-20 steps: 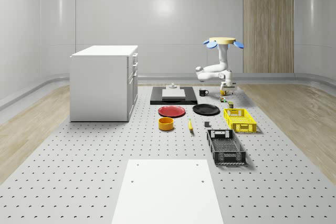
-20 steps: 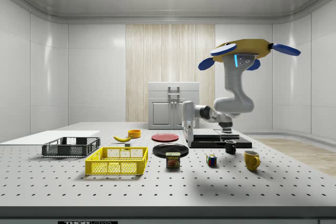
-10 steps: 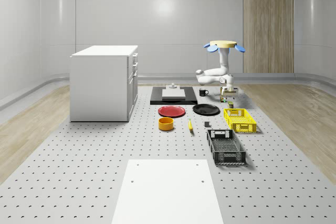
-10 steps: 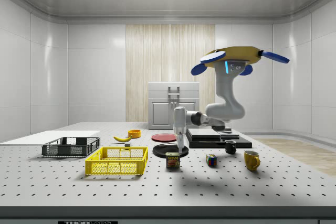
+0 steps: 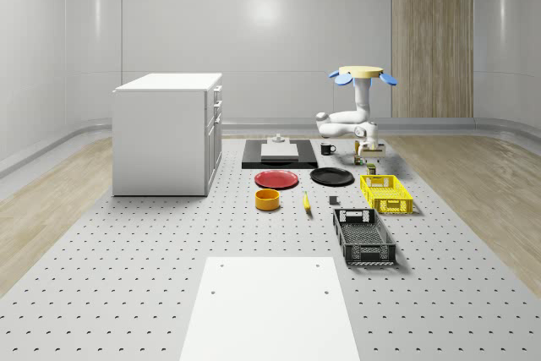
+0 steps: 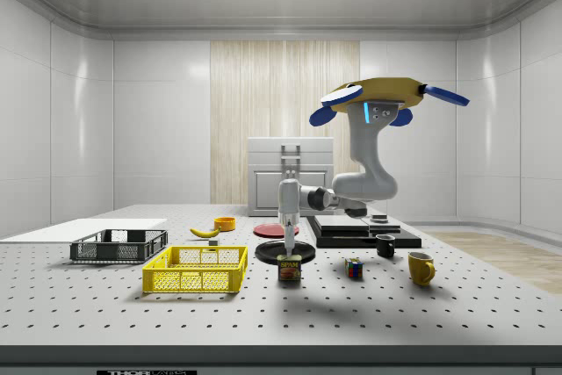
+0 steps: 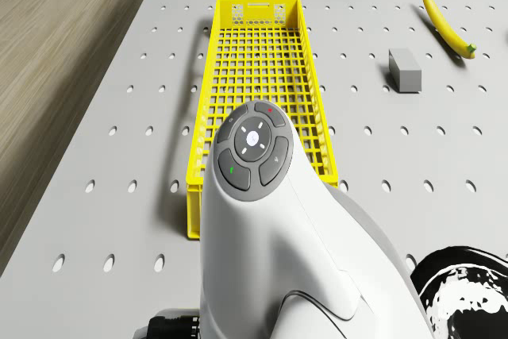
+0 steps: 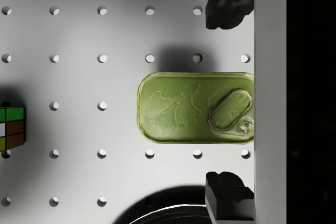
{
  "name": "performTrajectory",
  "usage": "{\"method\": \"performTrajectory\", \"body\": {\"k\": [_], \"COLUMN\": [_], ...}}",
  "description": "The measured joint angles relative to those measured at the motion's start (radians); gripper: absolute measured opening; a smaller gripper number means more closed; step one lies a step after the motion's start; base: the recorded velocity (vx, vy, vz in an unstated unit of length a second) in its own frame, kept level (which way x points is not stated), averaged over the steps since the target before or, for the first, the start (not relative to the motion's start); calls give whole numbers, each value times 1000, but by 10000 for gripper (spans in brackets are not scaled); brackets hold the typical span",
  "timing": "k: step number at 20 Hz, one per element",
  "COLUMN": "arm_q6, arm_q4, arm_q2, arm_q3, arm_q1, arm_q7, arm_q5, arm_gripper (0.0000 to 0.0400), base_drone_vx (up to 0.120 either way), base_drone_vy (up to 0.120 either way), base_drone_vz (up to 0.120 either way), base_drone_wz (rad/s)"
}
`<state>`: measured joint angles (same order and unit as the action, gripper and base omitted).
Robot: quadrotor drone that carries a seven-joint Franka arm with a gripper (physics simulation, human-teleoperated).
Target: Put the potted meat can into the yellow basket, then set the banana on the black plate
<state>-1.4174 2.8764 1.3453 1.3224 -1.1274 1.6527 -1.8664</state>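
The potted meat can (image 6: 290,268) stands upright on the tabletop (image 6: 369,305), apart from the yellow basket (image 6: 196,270) on the side view's left and just in front of the black plate (image 6: 263,254). The pincer (image 6: 288,249) hangs straight down right above the can's lid; in the wrist view its fingers (image 8: 227,3) stand spread, one to each long side of the can (image 8: 195,108), gripping nothing. The drone (image 6: 384,96) hovers in the air above the tabletop, nearer the side camera than the black mug (image 6: 385,246). The banana (image 6: 205,232) lies farther back, near the orange bowl (image 6: 225,223). A colour cube (image 6: 353,269) sits near the can.
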Motion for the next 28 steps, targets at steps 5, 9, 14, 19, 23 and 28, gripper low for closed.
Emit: {"method": "performTrajectory", "body": {"k": [5, 9, 14, 19, 23, 28], "arm_q6": [-44, -71, -90, -101, -109, -121], "arm_q4": [-13, -24, -30, -25, -25, -29], "arm_q2": [24, 38, 49, 60, 68, 76], "arm_q3": [-63, -104, -126, -135, -137, -150], "arm_q1": [-1, -5, -8, 0, 9, 10], "arm_q7": [-5, -7, -7, -9, -17, -21], "arm_q5": [-55, -91, -109, -116, -115, -126], "arm_gripper": [400, 400, 400, 400, 400, 400], "base_drone_vx": [0, 0, 0, 0, 0, 0], "base_drone_vy": [0, 0, 0, 0, 0, 0], "base_drone_vz": [0, 0, 0, 0, 0, 0], "base_drone_wz": [0, 0, 0, 0, 0, 0]}}
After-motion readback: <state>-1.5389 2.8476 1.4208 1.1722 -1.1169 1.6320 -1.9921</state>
